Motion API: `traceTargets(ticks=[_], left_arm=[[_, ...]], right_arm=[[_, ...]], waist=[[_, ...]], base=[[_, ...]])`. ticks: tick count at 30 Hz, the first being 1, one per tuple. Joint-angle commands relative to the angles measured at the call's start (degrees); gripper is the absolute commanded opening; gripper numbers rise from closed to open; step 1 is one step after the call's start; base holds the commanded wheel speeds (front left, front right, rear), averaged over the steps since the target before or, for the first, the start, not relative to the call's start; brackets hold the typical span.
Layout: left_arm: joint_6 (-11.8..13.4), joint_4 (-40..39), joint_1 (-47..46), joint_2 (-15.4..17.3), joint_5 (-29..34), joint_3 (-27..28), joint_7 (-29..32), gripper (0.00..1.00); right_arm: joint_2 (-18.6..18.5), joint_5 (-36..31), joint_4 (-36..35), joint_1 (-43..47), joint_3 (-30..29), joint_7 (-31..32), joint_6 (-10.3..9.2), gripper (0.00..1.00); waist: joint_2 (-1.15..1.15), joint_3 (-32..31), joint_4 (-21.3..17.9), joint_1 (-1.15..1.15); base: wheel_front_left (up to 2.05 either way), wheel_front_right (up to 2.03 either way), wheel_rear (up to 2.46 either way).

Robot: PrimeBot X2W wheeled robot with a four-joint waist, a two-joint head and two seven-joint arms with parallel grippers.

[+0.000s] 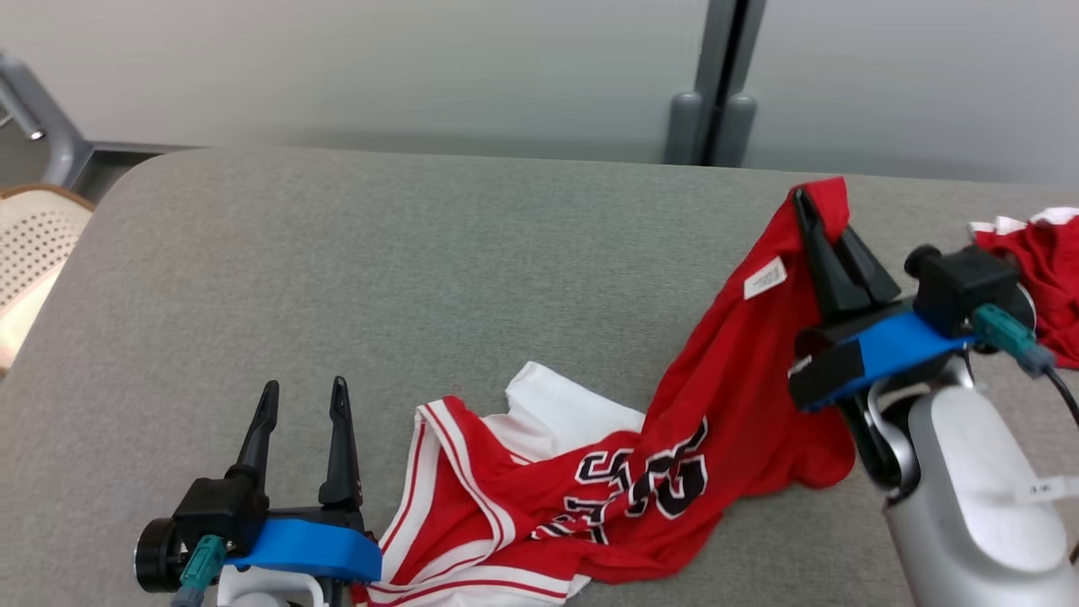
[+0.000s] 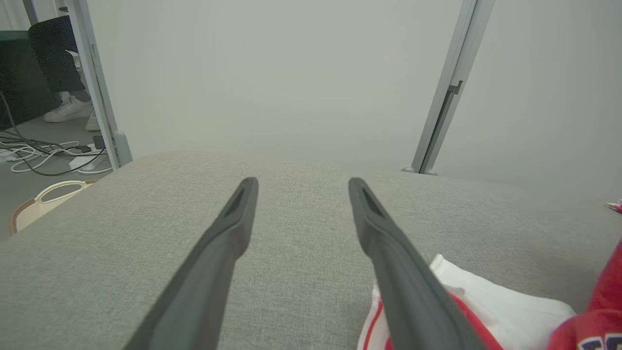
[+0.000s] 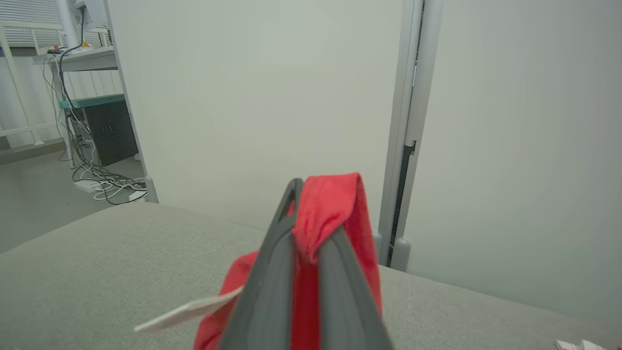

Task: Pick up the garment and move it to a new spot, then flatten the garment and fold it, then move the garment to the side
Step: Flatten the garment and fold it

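The garment [image 1: 674, 438] is a red basketball jersey with white trim and black numbers. It lies crumpled on the grey table [image 1: 421, 253], and one edge is pulled up at the right. My right gripper [image 1: 822, 215] is shut on that raised red edge [image 3: 330, 209], the cloth draping over its fingertips and a white label [image 1: 765, 278] hanging below. My left gripper [image 1: 305, 396] stands open above the near left of the table with nothing between its fingers [image 2: 228, 228]. The jersey's white and red hem [image 2: 486, 296] lies just right of it.
A second red and white garment [image 1: 1041, 270] lies at the table's far right edge. A pale perforated chair [image 1: 34, 244] stands off the left edge. A grey partition post [image 1: 716, 84] rises behind the table. Cables [image 2: 43, 155] lie on the floor at left.
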Motion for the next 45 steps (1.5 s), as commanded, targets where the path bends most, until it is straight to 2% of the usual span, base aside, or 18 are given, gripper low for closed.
traceTargets(ticks=[1, 11, 18, 19, 20, 21, 28, 37, 45], left_arm=[[0.14, 0.22, -1.05, 0.04, -0.39, -0.47, -0.13, 1.00], [0.24, 0.70, -3.42, 0.04, -1.52, -2.56, -0.13, 1.00], [0.38, 0.94, -5.07, 0.05, -2.07, -3.41, -0.13, 1.00], [0.39, 1.00, -5.27, 0.05, -2.22, -3.51, -0.13, 1.00], [0.44, 1.03, -5.37, 0.05, -2.32, -3.60, -0.13, 1.00], [0.45, 1.10, -5.45, 0.05, -2.36, -3.64, -0.13, 1.00], [0.69, 1.26, -4.73, 0.06, -1.76, -2.79, -0.13, 1.00], [0.10, 0.87, -1.97, 0.06, 0.10, 0.58, -0.13, 1.00], [-0.01, 0.56, -0.65, 0.07, 0.42, 1.10, -0.13, 1.00]], right_arm=[[-0.35, -0.64, 2.68, -3.29, 0.00, -1.55, 0.03, 0.00], [-2.03, -4.07, 25.61, -19.18, -0.33, -5.08, 0.02, 0.00], [-1.58, -6.85, 39.95, -28.39, -1.25, -7.53, 0.03, 0.00], [-1.46, -7.26, 41.44, -29.31, -1.28, -7.88, 0.03, 0.15], [-1.25, -7.60, 42.84, -29.90, -0.99, -8.18, 0.03, 0.79], [-1.17, -7.82, 44.43, -30.35, -0.93, -8.40, 0.02, 1.00], [-1.21, -7.80, 48.51, -29.32, 0.06, -9.36, 0.02, 1.00], [-3.89, -3.78, 36.71, -16.70, -0.01, -9.39, 0.02, 1.00], [-5.69, -0.72, 26.15, -3.54, -1.79, -9.36, 0.03, 1.00]], waist=[[0.00, 1.00, 1.90, -0.01], [0.00, 4.63, 6.77, -0.01], [0.00, 6.71, 8.12, -0.01], [0.00, 6.87, 8.18, -0.01], [0.00, 7.00, 8.18, -0.01], [0.00, 7.09, 8.13, -0.01], [0.00, 6.14, 6.10, -0.01], [0.00, 3.21, 1.21, -0.01], [0.00, 1.70, -0.71, -0.01]], base=[[0.00, 0.00, 0.00], [0.00, 0.00, 0.00], [0.00, 0.00, 0.00], [0.00, 0.00, 0.00], [0.00, 0.00, 0.00], [0.00, 0.00, 0.00], [0.00, 0.00, 0.00], [0.00, 0.00, 0.00], [0.00, 0.00, 0.00]])
